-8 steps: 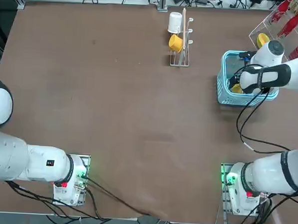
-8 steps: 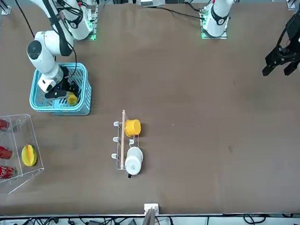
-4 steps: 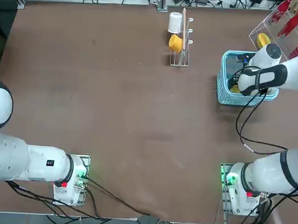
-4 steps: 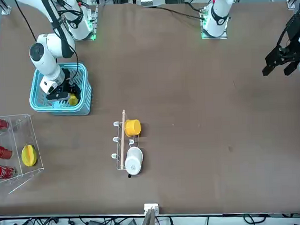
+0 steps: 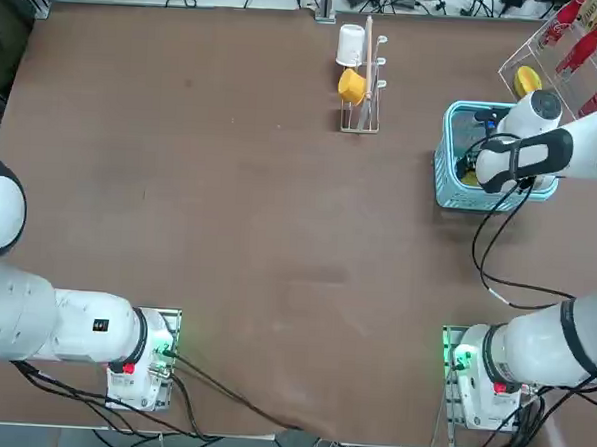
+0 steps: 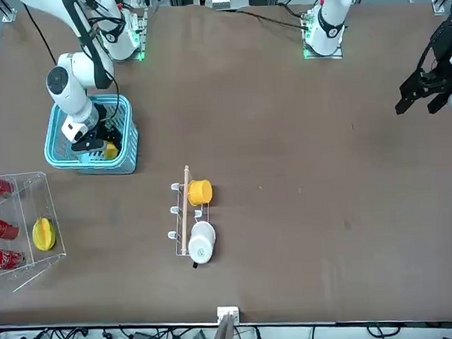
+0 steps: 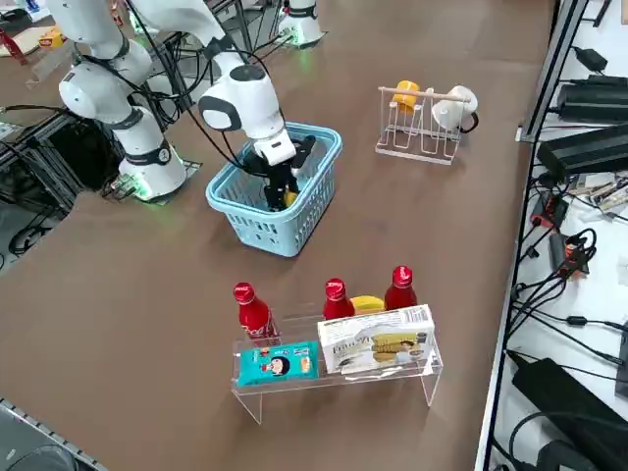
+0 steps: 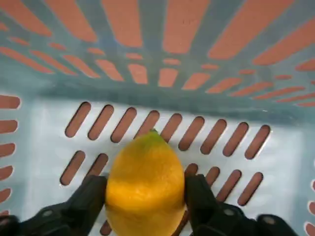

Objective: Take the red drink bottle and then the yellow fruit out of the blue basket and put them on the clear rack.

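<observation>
Yellow fruit [image 8: 145, 189] — pinched by right pincer [image 8: 143, 196] inside blue basket [image 7: 260, 231] — slotted walls [image 8: 165, 105] around.

The fruit [image 8: 145, 189] lies in the basket [image 7: 257, 221] (beside the rack [image 7: 339, 368], incidentally).

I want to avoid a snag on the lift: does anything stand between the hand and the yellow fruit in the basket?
Nothing visible does. In the wrist view, the right hand has its fingers on either side of the yellow fruit.
</observation>
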